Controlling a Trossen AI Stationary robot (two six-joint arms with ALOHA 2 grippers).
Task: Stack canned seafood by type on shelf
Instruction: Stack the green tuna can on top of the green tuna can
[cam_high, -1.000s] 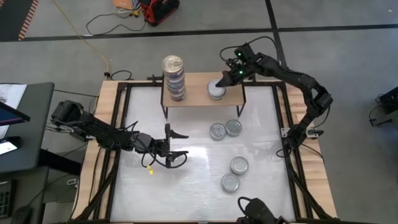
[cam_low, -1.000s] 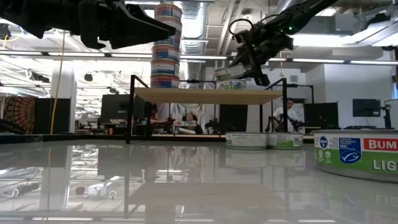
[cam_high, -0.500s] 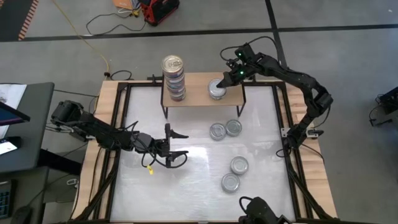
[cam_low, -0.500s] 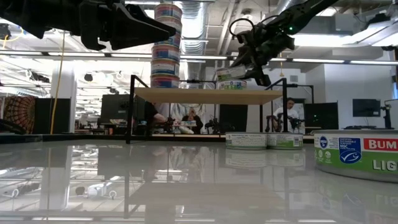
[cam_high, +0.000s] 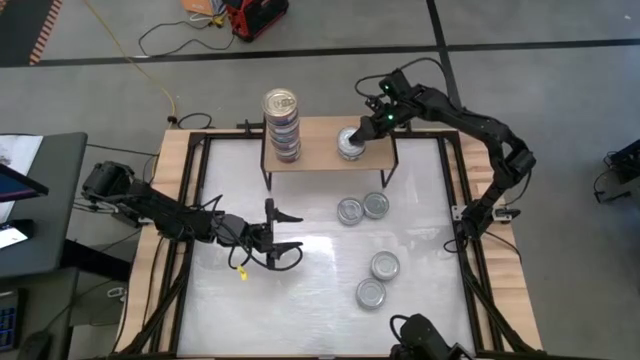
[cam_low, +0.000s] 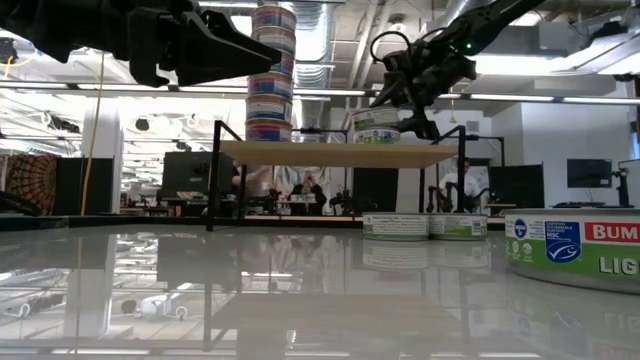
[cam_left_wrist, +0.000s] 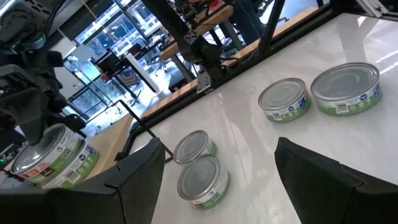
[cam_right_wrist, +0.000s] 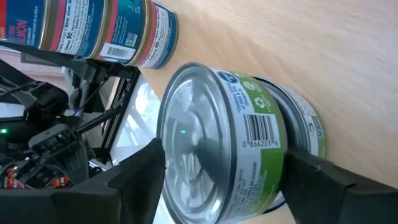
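a glossy white counter (cam_high: 300, 290) in an open workshop. near its middle the left pincer (cam_high: 283, 232) hovers wide open, holding nothing. four flat round metal tins (cam_high: 372, 293) lie loose beyond it. farther back, on the small pale wooden shelf (cam_high: 322, 152), the right pincer (cam_high: 362, 128) straddles a green-labelled tin (cam_high: 349, 142) stacked on another, fingers apart. lift straight up so the pair stays square.

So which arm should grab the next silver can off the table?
Probably the left: left gripper hangs open over the table beside the loose silver cans, while right gripper is up at the shelf.
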